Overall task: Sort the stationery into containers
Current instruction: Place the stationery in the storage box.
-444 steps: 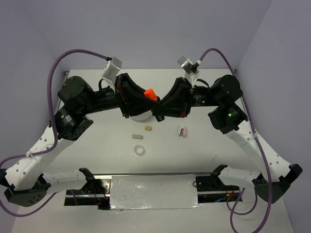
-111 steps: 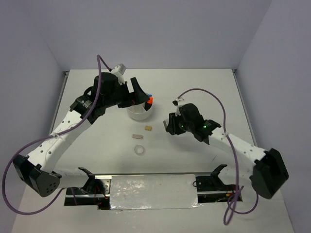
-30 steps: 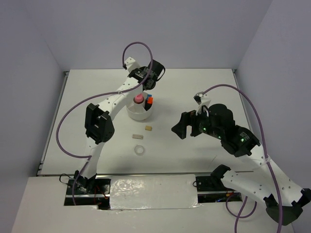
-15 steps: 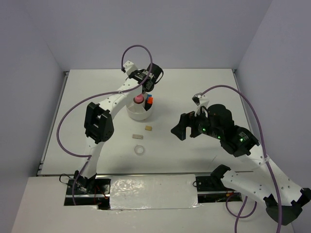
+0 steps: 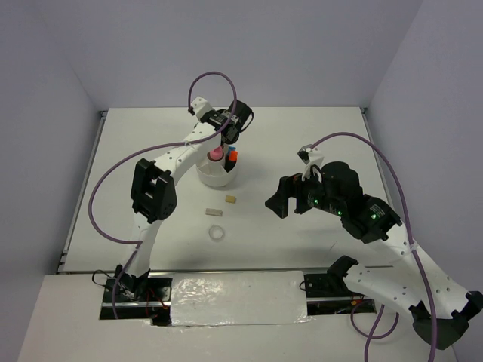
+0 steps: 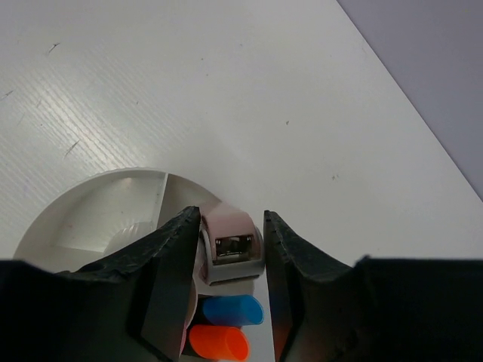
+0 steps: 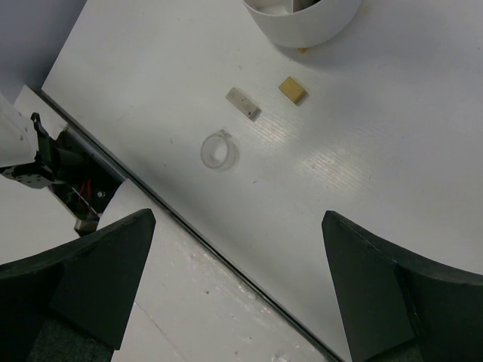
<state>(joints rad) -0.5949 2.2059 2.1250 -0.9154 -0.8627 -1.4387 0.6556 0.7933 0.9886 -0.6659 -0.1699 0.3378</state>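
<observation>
The white desk (image 5: 151, 151) is sitting between lavender walls (image 5: 226, 45). The left end effector (image 6: 229, 219) is straddling the pink stapler (image 6: 230, 245), which is standing in the white tub (image 6: 113, 207); I cannot tell whether it is clamping. The right end effector (image 7: 238, 219) is gaping wide.

One tub (image 5: 217, 179) stands on the table (image 5: 151, 151). It holds one pink stapler (image 6: 226, 226), one blue-capped marker (image 6: 230, 309) and one orange-capped marker (image 6: 219, 342). Outside it lie two erasers, a pale eraser (image 7: 244, 103) and a tan eraser (image 7: 292, 89), and one tape ring (image 7: 204, 151).
</observation>
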